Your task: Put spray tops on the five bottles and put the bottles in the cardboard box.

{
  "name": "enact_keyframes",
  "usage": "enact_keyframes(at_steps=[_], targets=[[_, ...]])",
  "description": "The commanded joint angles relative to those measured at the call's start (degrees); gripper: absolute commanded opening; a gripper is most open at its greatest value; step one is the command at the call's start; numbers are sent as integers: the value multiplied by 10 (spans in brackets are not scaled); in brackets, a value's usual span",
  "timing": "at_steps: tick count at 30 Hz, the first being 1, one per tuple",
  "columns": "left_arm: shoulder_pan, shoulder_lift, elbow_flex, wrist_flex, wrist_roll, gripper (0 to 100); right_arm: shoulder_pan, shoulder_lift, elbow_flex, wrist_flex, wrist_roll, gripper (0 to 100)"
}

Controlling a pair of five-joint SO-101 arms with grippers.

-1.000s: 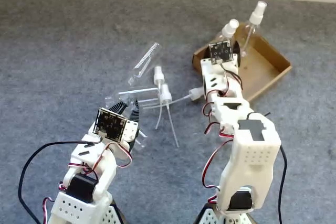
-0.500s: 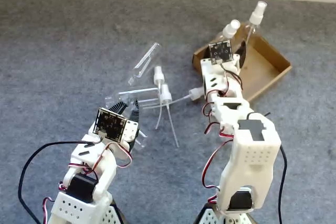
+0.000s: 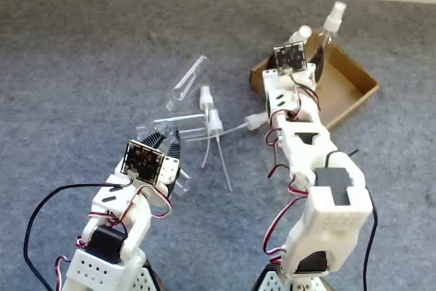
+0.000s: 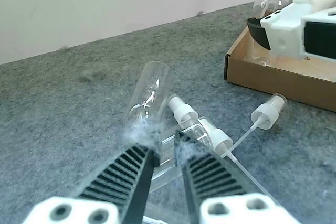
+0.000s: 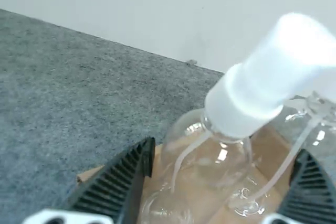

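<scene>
My left gripper (image 3: pixel 172 142) (image 4: pixel 167 153) is low over the carpet, shut and empty above a clear bottle (image 4: pixel 170 153) that lies flat. An uncapped clear bottle (image 3: pixel 189 78) (image 4: pixel 149 95) lies beyond it. Three loose spray tops (image 3: pixel 206 97) (image 3: pixel 214 122) (image 3: pixel 253 121) with long tubes rest between the arms. My right gripper (image 3: pixel 305 51) (image 5: pixel 226 150) is open over the cardboard box (image 3: pixel 351 90) (image 5: pixel 89 174), its jaws wide on either side of a standing bottle (image 5: pixel 210 156) with a spray top (image 3: pixel 300 33) (image 5: pixel 268 77). A second capped bottle (image 3: pixel 332 17) (image 5: pixel 310 140) stands behind it in the box.
Grey carpet covers the table. The box (image 4: pixel 273 80) sits at the far right, near a pale wall along the far edge. The right arm (image 4: pixel 302 22) stands over the box's near side. Open carpet stretches to the far left.
The right arm has shifted a little farther over the box, toward the capped bottle. The left arm and the loose spray tops have not moved.
</scene>
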Motion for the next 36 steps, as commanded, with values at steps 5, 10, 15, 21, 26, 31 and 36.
enact_keyframes(at_steps=[5, 10, 15, 21, 26, 31, 36], targets=[[-7, -2, 11, 2, 4, 5, 4, -73, 34, 3, 4, 361], [-7, -2, 11, 2, 4, 5, 7, -141, 73, 72, 5, 361], [-7, -2, 11, 2, 4, 5, 7, -216, 79, 146, 4, 361], [-7, -2, 11, 2, 4, 5, 8, -316, 80, 272, 4, 361], [-7, -2, 11, 2, 4, 5, 8, -405, 80, 400, 4, 361], [-7, -2, 11, 2, 4, 5, 8, -499, 80, 491, 4, 361], [-7, -2, 11, 2, 4, 5, 11, -604, 140, 561, 4, 361]])
